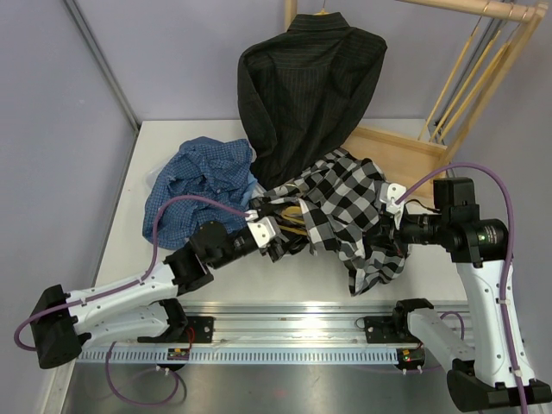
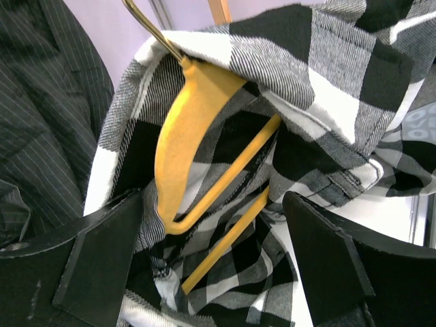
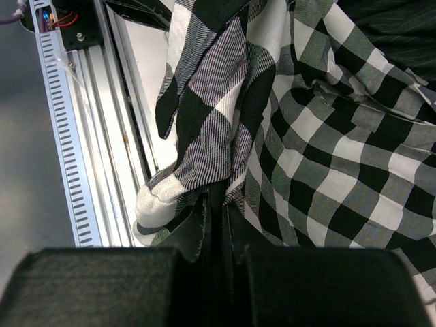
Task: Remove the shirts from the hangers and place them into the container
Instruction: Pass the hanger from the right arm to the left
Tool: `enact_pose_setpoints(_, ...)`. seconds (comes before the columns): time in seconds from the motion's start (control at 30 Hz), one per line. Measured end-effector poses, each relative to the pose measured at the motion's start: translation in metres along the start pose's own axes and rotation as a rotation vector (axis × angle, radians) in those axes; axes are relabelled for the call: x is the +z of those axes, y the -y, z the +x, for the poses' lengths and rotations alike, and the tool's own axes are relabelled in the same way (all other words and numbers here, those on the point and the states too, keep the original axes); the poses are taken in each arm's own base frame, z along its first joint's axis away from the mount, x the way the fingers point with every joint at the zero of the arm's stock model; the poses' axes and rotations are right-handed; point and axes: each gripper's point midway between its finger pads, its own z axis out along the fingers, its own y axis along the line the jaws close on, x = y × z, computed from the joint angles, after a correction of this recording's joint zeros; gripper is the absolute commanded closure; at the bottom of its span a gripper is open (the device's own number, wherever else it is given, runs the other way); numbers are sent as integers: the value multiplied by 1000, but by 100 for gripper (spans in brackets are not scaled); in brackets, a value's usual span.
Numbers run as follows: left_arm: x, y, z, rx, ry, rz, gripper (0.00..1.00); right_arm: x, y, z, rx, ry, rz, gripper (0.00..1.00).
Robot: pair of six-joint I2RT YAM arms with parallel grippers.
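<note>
Over the middle of the white counter (image 1: 121, 216), we see the black-and-white large-check shirt (image 1: 345, 207) bunched up between the two arms, with one end trailing down toward the near edge. Our left fingers (image 2: 102, 259) stand wide apart, one on each side of the thin yellow triangular hanger (image 2: 191, 129). The hanger sits inside the checked cloth with its lower bars running between them. Neither finger seems to touch the hanger itself. Its metal hook (image 2: 146, 27) pokes out of the collar toward the far side.

Our right fingers (image 3: 157, 279) are pinched closed on a fold of that same checked shirt, at its right-hand edge. From the right wrist view the cloth drapes away from the grip. It hangs short of the silver aluminium rail (image 3: 102, 136) that runs along the counter's near edge.

Toward the far left of the counter, the dark blue small-check shirt (image 1: 198, 185) lies in a crumpled heap, just beside the checked one.

At the far edge, the black pinstriped shirt (image 1: 310, 95) hangs upright, its hem reaching down to touch the checked shirt. It hangs from the light-wood rack (image 1: 483, 52), whose flat wooden base (image 1: 397, 151) rests on the far right corner of the counter.
</note>
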Motion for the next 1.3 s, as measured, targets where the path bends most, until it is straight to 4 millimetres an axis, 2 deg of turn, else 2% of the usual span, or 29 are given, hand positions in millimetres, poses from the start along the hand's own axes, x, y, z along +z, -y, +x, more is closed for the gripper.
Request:
enact_pose_setpoints(0.13,1,2,-4,0,18,15,19,0,-2,0,-6,5,-6,100)
enact_pose_setpoints(0.27,2,6,-10,1,35,44,40,2,-2,2,-3,7,-14,100)
enact_pose_setpoints(0.3,3,7,-13,0,41,50,51,2,-3,2,-4,7,-15,100)
enact_pose_setpoints(0.37,6,5,-17,-1,47,51,55,2,-4,2,-2,6,-19,100)
enact_pose_setpoints(0.5,10,6,-20,1,51,63,55,2,-5,3,-3,5,-25,100)
enact_pose_setpoints(0.6,14,8,-20,1,49,80,60,2,-7,5,0,0,-30,100)
enact_pose_setpoints(0.7,17,9,-22,3,42,95,76,1,-8,6,1,-5,-32,100)
enact_pose_setpoints(0.73,17,9,-22,6,36,100,84,1,-8,6,2,-8,-31,100)
enact_pose_setpoints(0.87,13,22,-8,16,-17,171,99,0,3,11,-15,-38,15,100)
enact_pose_setpoints(0.97,12,24,-6,15,-31,186,100,0,7,12,-12,-45,25,100)
enact_pose_setpoints(1.1,12,20,-6,12,-39,179,100,3,13,10,7,-40,35,92)
enact_pose_setpoints(1.2,12,15,-6,-4,-45,165,100,5,20,6,38,-31,49,69)
enact_pose_setpoints(1.23,11,14,-5,-13,-49,163,100,6,24,4,44,-26,61,58)
enact_pose_setpoints(1.3,12,13,-3,-42,-59,157,100,7,35,-2,58,-13,87,47)
